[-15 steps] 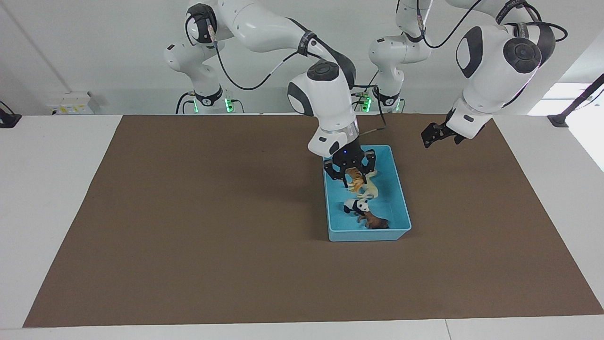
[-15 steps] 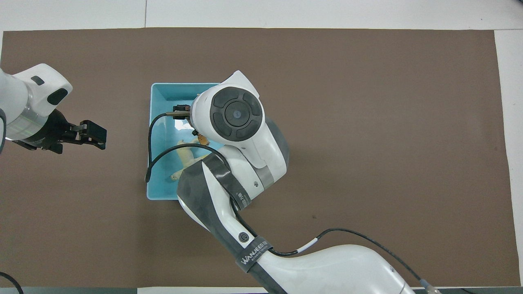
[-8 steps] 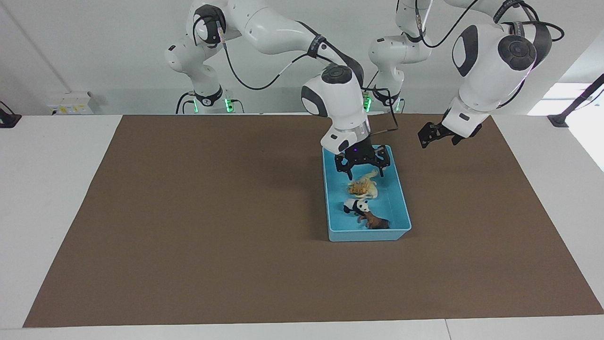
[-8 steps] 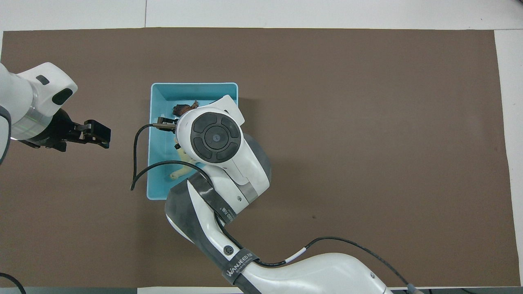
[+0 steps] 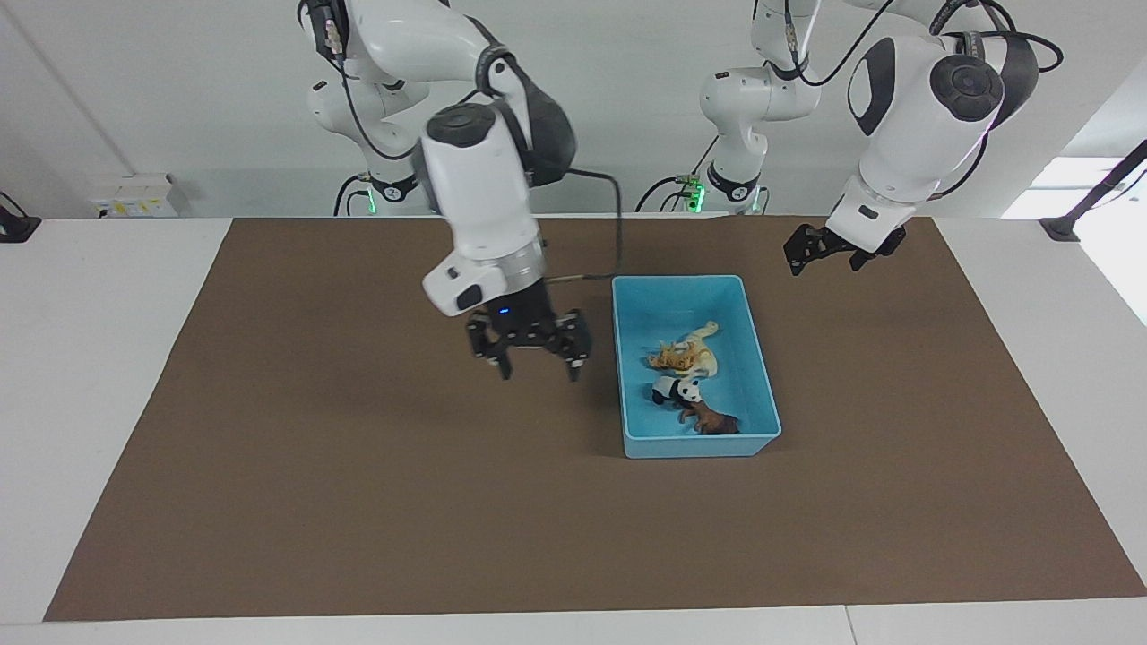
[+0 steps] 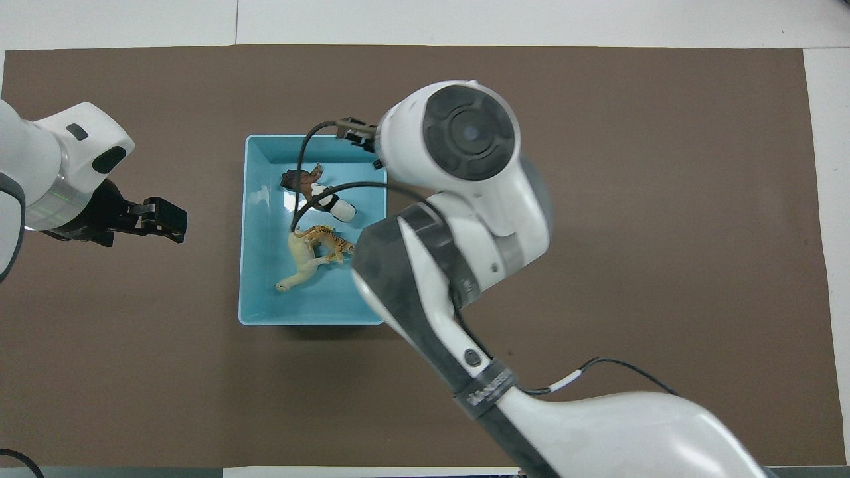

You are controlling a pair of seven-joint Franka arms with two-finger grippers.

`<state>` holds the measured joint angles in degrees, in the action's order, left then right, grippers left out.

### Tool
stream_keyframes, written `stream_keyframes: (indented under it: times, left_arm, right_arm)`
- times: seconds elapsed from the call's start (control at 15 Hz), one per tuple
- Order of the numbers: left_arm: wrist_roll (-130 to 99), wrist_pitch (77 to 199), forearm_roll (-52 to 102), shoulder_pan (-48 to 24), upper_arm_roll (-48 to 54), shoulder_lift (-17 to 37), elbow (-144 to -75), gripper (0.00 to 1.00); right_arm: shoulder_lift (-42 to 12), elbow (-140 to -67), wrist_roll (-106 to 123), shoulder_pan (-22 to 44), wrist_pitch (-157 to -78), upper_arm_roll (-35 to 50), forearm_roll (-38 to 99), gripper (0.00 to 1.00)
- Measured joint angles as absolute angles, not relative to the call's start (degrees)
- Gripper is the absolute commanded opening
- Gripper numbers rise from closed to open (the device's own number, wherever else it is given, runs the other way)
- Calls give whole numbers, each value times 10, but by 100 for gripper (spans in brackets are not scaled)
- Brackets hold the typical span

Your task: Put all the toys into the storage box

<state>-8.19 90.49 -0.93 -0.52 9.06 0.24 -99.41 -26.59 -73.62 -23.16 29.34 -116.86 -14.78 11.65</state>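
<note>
facing view: all four toys lie inside the storage box, so i judge the job as good as done and the step in hand is only the retreat. the tiger lies against the horse mid-box; the panda and the lion sit farther from the robots, touching each other. my right gripper hangs over bare mat just beside the box, toward the right arm's end, fingers spread wide and holding nothing. to do this well i would lift it straight up, well apart from the box wall. the left gripper waits in the air over the mat toward the left arm's end; its fingers i cannot tell.

overhead view: the right arm's wrist covers its own gripper. its cable droops over the box, so i would watch that it does not snag a toy.
</note>
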Motion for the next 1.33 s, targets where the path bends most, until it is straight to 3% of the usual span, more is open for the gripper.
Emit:
stream_keyframes:
  times: [0.2,0.53,0.8,1.13,1.33]
  left_arm:
    - [-82,919,-9,-5,89,-1,-994,100]
    - [-82,936,5,-5,86,0,-994,100]
    - [-82,936,7,-5,85,1,-995,100]
    - [-82,936,8,-5,85,1,-995,100]
    - [-82,937,8,-6,86,0,-995,100]
  right_arm:
    - [-268,-746,-61,183,-1161,-147,117,100]
    - [-243,-747,-18,99,-998,-147,116,100]
    - [-172,-760,-18,84,-917,-153,88,100]
    - [-46,-876,35,73,-892,-142,35,100]
    - [-22,-904,71,26,-866,-97,21,100]
